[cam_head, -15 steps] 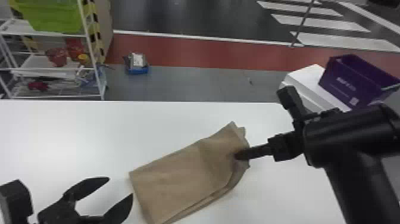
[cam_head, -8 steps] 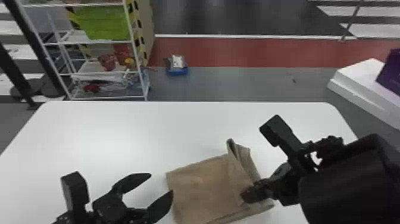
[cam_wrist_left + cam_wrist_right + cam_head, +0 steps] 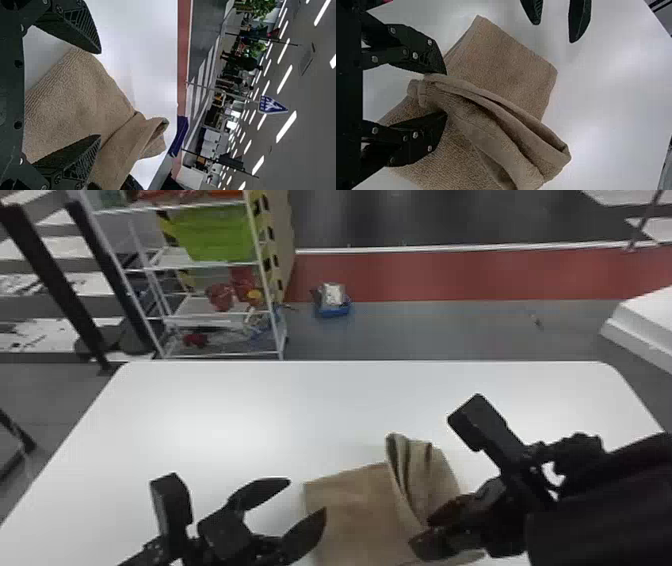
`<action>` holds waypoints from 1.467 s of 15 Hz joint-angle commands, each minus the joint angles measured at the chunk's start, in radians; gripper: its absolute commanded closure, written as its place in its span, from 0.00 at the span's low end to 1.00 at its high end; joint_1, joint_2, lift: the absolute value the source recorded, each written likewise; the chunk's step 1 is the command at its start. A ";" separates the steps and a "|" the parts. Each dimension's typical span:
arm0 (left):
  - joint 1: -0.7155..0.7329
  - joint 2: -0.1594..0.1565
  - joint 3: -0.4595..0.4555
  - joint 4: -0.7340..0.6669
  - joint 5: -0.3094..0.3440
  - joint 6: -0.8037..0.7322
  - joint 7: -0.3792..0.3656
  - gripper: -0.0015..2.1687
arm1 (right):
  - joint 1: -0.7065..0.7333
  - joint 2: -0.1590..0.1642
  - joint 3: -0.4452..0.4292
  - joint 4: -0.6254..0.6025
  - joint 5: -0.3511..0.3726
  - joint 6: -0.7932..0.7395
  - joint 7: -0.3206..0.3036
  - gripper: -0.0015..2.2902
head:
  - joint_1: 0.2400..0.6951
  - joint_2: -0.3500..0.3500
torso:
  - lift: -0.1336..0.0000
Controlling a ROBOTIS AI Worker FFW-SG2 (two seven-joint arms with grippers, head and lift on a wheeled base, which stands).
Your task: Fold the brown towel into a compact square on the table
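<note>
White shelving rack beyond table, red floor strip

Bright, diffuse light washes the table, with 2 soft glare patches in the head view. Strip lights glow white on the ceiling in the left wrist view. In the right wrist view, shadow darkens the folds of the towel; pale glare lies beside it.

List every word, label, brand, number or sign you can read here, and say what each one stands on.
No word, brand or number can be read.
Blue sign on a pole: a white pictogram, no readable words.
Pale item on the floor beyond the table: any print is too small and blurred.
Brown towel: no lettering to be seen.
</note>
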 commanded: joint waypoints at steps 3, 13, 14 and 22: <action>-0.001 -0.003 -0.002 0.002 0.000 0.000 0.000 0.07 | 0.045 0.009 -0.172 -0.113 -0.193 0.008 0.003 0.02 | 1.00 0.67 | 0.07; -0.001 -0.003 -0.007 0.000 -0.005 0.003 0.000 0.07 | 0.145 -0.100 -0.300 -0.093 -0.326 0.008 0.003 0.30 | 1.00 0.61 | 0.07; -0.004 -0.003 -0.008 0.002 -0.003 0.003 0.000 0.07 | 0.157 -0.107 -0.301 -0.093 -0.322 0.008 0.003 0.30 | 1.00 0.57 | 0.07; -0.004 -0.003 -0.011 0.003 -0.006 0.003 -0.001 0.07 | 0.099 -0.098 -0.220 0.048 -0.230 0.008 0.003 0.25 | 1.00 0.50 | 0.07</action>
